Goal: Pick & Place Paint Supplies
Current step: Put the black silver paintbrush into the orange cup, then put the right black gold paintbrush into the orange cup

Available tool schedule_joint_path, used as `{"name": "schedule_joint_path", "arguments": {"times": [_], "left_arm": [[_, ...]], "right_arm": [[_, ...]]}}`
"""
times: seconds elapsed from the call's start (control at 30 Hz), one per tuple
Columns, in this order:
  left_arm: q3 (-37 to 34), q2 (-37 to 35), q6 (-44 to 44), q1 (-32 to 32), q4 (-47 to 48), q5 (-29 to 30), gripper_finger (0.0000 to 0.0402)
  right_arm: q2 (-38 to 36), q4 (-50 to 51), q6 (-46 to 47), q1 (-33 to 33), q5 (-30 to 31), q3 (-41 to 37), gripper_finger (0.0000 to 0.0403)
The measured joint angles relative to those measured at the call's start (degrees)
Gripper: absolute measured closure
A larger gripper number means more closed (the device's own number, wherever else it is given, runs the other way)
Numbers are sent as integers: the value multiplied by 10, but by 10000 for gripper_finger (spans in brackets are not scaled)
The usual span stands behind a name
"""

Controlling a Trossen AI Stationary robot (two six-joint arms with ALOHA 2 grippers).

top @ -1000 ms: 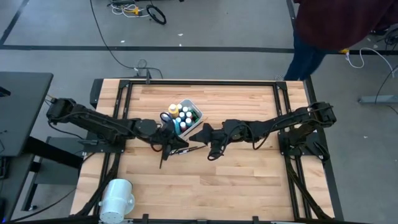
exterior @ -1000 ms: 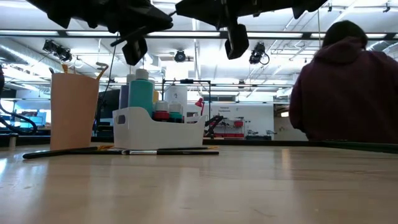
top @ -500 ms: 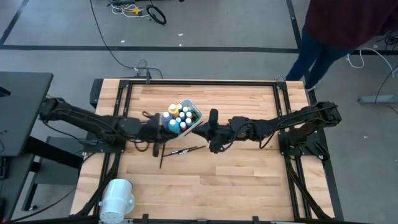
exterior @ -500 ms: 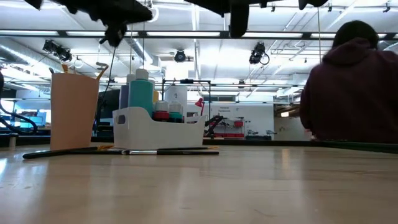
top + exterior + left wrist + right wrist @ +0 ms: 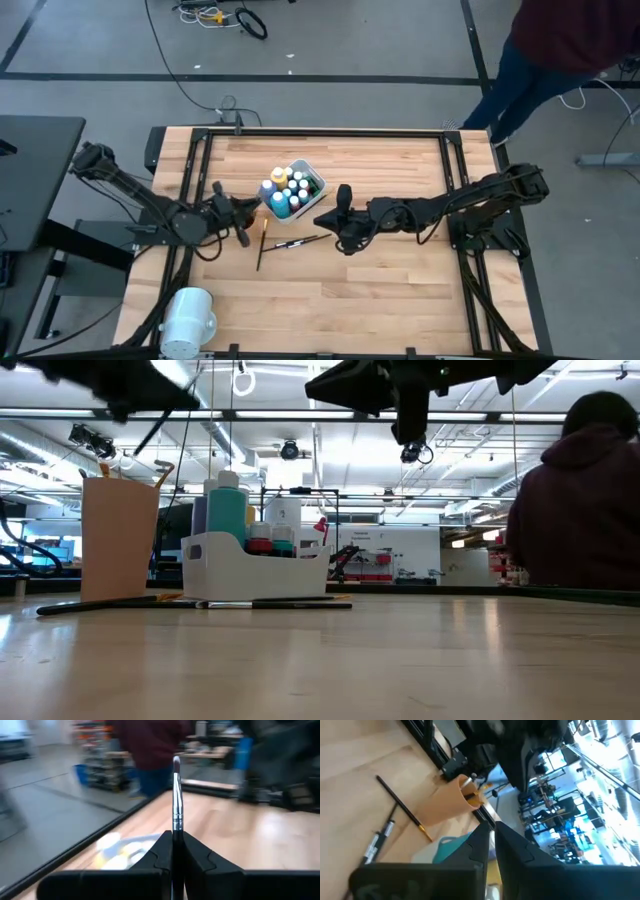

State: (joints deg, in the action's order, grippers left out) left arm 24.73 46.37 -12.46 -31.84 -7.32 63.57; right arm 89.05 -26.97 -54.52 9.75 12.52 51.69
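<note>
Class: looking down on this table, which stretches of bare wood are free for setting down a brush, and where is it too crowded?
Free: the wood between the tub and the table's far edge; the near half, from the white cylinder rightward. Crowded: the middle, where loose brushes lie beside the tub and cup, with the left claw and right claw above.

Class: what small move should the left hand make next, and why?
Probably carry the left hand over the tan cup and lower its brush in. The hand is shut on the brush, raised above the table, and the cup already holds other handles.
</note>
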Motion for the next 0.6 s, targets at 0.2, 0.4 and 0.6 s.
{"name": "schedule_joint_path", "arguments": {"times": [0.2, 0.4, 0.6], "left_arm": [[-71, 2, -83, -39, -16, 98, 378], [-98, 2, -131, -47, -17, 103, 365], [-101, 2, -139, -47, -17, 99, 334]], "right_arm": [[0, 1, 3, 9, 0, 0, 369], [0, 1, 3, 8, 0, 0, 369], [0, 0, 28, 8, 0, 0, 369]]}}
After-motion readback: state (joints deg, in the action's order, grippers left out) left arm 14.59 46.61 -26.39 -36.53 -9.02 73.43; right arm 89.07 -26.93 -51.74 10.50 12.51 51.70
